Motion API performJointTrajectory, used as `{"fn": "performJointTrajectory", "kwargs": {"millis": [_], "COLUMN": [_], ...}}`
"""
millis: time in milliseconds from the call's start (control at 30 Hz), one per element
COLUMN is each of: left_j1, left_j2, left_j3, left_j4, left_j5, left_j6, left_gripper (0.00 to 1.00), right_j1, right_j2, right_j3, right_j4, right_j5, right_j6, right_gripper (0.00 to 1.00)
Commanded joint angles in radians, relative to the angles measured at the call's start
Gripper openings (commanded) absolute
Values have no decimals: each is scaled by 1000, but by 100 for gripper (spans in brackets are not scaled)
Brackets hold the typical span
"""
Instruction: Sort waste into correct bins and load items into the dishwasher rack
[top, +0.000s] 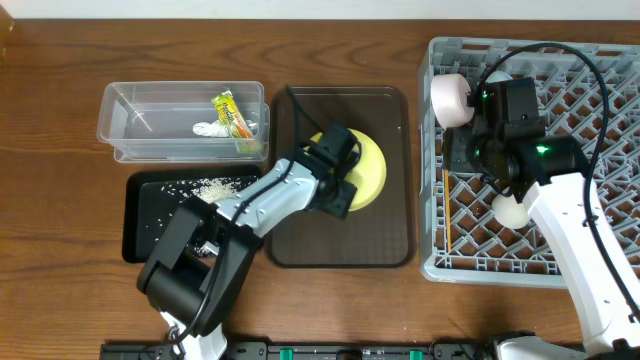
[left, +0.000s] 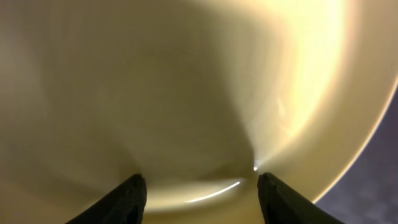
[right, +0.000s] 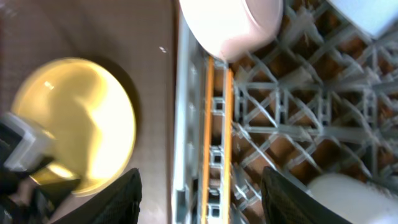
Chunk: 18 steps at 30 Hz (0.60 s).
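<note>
Tub (top: 120, 125): wrapper (top: 231, 115), tissue (top: 208, 129) inside
Black tray (top: 145, 225): rice (top: 210, 187)
Rack (top: 600, 48): chopsticks (right: 214, 124), white bowl (top: 511, 209) loaded
Plate (top: 370, 168): not racked
Left tool (left: 200, 180): spread over plate
Right tool (right: 200, 180): spread, empty

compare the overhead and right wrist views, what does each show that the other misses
Only overhead: the clear plastic rectangular tub holding the green-and-orange snack wrapper and crumpled white tissue, and the shallow black rectangular tray with white rice scraps. Only right wrist: the right tool, fingers spread wide, nothing between. Both: the round yellow plate, grey lattice dishwasher rack, small pale cup.
</note>
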Motion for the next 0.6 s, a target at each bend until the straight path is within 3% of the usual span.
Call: {"fn": "performJointTrajectory", "kwargs": {"millis": [0, 300, 567], "left_j1": [11, 182, 401], "left_j2": [-51, -352, -525], "left_j3": [-6, -6, -6], "left_j4": [-19, -138, -259], "left_j5": [26, -60, -60], "left_j6": [-13, -165, -238], "left_gripper": [61, 62, 69], "right_j1": [0, 113, 204], "right_j2": [1, 103, 305], "right_j3": [17, 17, 17], "right_j4": [37, 180, 317], "right_j5": [-86, -155, -117], "right_j6": [-52, -216, -180], "right_gripper": [59, 52, 52]}}
